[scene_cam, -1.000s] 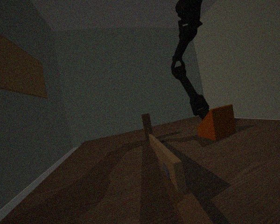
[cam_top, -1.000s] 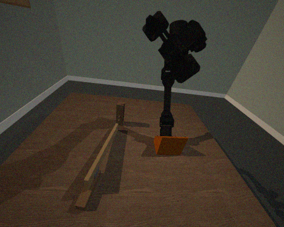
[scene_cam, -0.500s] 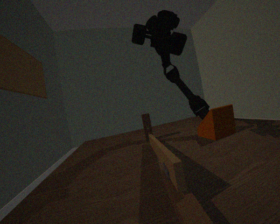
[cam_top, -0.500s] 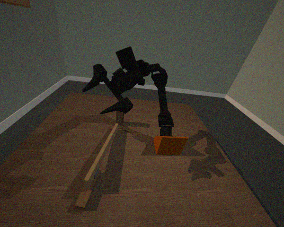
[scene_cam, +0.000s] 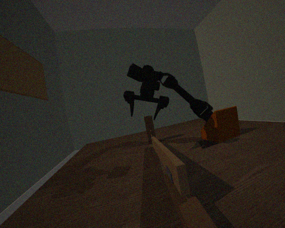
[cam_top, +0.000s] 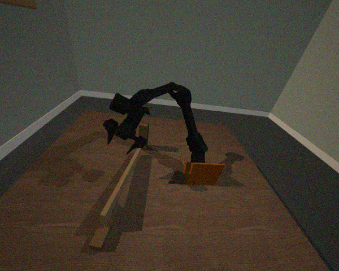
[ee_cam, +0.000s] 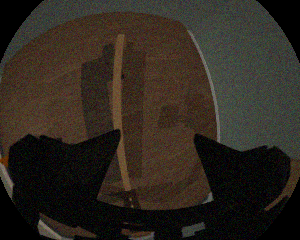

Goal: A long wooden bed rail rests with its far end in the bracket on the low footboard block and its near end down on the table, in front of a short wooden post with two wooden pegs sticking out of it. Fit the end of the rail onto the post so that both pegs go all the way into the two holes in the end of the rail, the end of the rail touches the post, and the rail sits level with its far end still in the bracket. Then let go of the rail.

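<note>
The rail [cam_top: 121,181] [scene_cam: 165,152] [ee_cam: 118,85] is long and pale. Its end by the post is low, at the post's foot; its other end is raised over the footboard block [cam_top: 99,237] [scene_cam: 199,213]. The bracket is too dark to make out. The post [cam_top: 143,132] [scene_cam: 149,124] stands upright; its pegs are faint specks in the wrist view. I cannot tell how wide the gap between rail and post is. My gripper [cam_top: 118,148] [scene_cam: 143,118] [ee_cam: 158,135] is open and empty, above the table near the post. In the wrist view the rail passes by the left fingertip.
The orange wedge-shaped block [cam_top: 204,174] [scene_cam: 226,125] stands at the arm's base, to the right of the rail. A brown panel [cam_top: 12,3] [scene_cam: 17,71] hangs at the upper left, far from the rail. The scene is dim, with dark shadows beside the rail.
</note>
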Controlling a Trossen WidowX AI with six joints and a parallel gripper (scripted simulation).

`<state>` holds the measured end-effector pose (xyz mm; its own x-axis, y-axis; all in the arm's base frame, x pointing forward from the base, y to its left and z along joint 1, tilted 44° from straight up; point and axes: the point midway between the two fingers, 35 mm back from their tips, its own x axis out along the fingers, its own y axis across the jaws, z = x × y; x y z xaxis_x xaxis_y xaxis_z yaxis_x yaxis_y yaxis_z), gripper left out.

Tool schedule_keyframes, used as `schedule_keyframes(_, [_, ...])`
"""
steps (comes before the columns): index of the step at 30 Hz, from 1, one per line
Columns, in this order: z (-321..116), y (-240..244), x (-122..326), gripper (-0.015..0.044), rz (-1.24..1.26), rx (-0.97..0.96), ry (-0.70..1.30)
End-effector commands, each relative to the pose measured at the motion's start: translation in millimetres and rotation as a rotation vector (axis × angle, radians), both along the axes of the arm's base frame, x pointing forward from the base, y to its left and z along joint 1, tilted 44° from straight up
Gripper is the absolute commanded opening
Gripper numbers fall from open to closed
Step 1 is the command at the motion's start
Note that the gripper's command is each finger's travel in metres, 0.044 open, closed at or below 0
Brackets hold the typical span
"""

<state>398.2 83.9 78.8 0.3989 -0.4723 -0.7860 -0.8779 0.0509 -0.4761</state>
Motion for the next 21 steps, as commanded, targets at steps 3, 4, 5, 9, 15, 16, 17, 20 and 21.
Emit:
schedule_keyframes(3, [-3.8, -94.7, -36.5, 0.044, -0.167, -0.16, 0.22])
schedule_keyframes(4, [-3.1, -108.9, -44.3, 0.044, -0.193, -0.182, 0.259])
schedule_keyframes(5, [-2.1, -122.7, -52.4, 0.044, -0.219, -0.203, 0.3])
schedule_keyframes(9, [-0.8, -141.0, -65.2, 0.044, -0.255, -0.23, 0.36])
schedule_keyframes(15, [-1.5, -141.8, -65.1, 0.044, -0.255, -0.23, 0.36])
schedule_keyframes(16, [-2.5, -142.7, -65.1, 0.044, -0.254, -0.23, 0.36])
schedule_keyframes(17, [-3.7, -143.8, -65.0, 0.044, -0.254, -0.23, 0.36])
schedule_keyframes(20, [-7.3, -147.1, -64.7, 0.044, -0.254, -0.229, 0.36])
schedule_keyframes(21, [-8.5, -148.3, -64.6, 0.044, -0.254, -0.229, 0.36])
